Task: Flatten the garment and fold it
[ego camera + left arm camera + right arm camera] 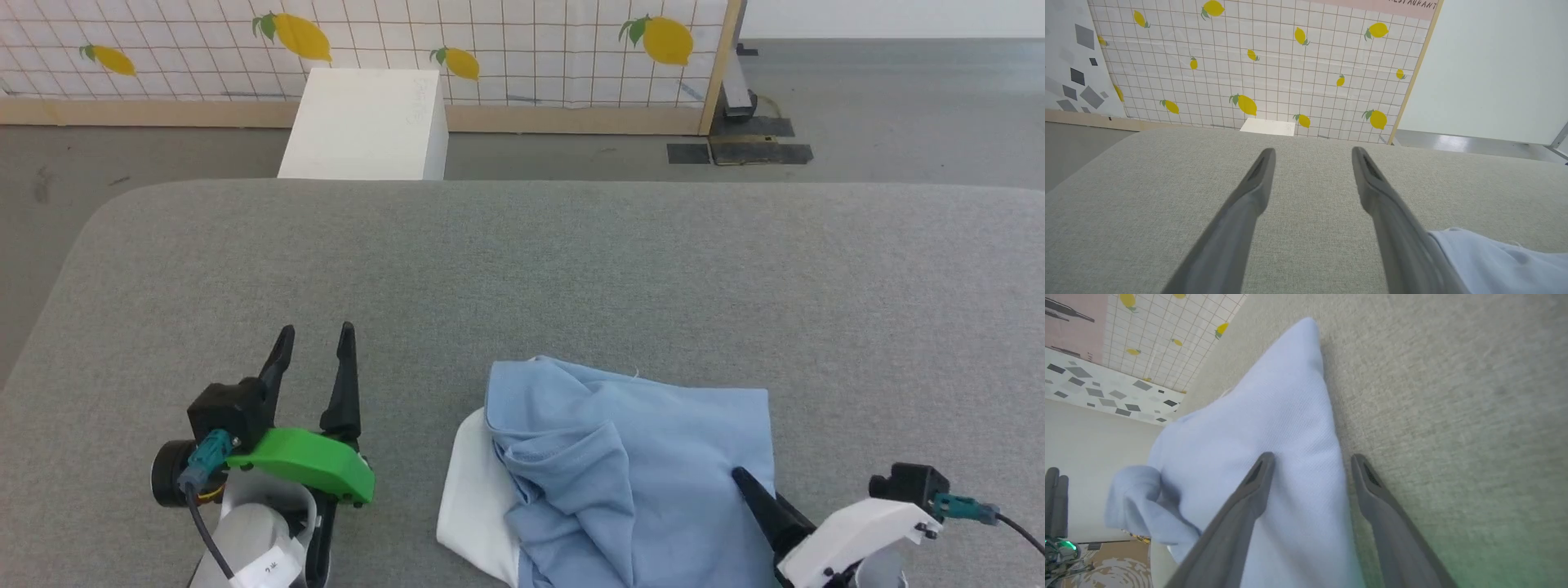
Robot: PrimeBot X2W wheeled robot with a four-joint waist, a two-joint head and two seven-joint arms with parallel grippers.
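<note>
The garment lies crumpled near the front edge of the grey table. It is light blue, with a white part showing at its left side. My left gripper is open over bare table to the garment's left, nothing between its fingers. In the left wrist view the open gripper points across the table, and the garment shows at lower right. My right gripper is low at the garment's right side. In the right wrist view it is open, one finger over the blue cloth and the other over the table.
Beyond the table's far edge a white box stands on the grey floor. Behind it is a lemon-patterned grid panel. The table's left corner is rounded. Bare table surface stretches behind and to both sides of the garment.
</note>
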